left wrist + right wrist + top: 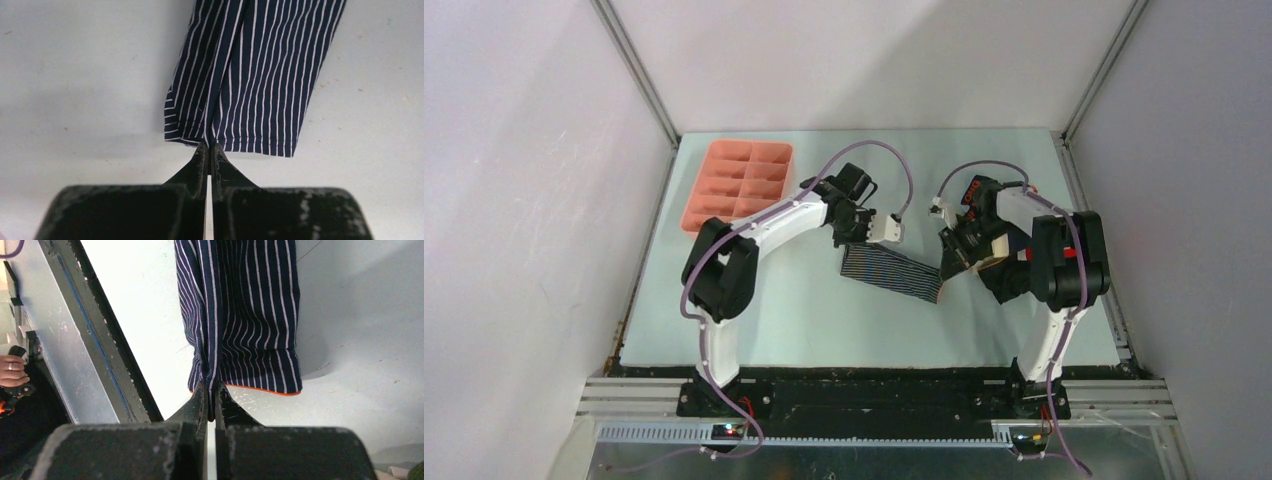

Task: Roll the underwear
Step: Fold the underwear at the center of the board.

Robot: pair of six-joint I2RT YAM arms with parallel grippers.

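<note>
Both clamped: left gripper (209,151) nips the 10 o'clock hem of the striped underwear (892,272), right gripper (212,396) nips the orange-edged hem at 4 o'clock, cloth stretched between the 2 in the middle of the table (824,335), pink tray (746,144) well apart at 10 o'clock from it.

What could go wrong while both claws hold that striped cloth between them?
The left claw and right claw each pinch only the very hem of the striped underwear, so it might slip free. If they pull apart, one end could be yanked out, and the folded layers might fall open.
</note>
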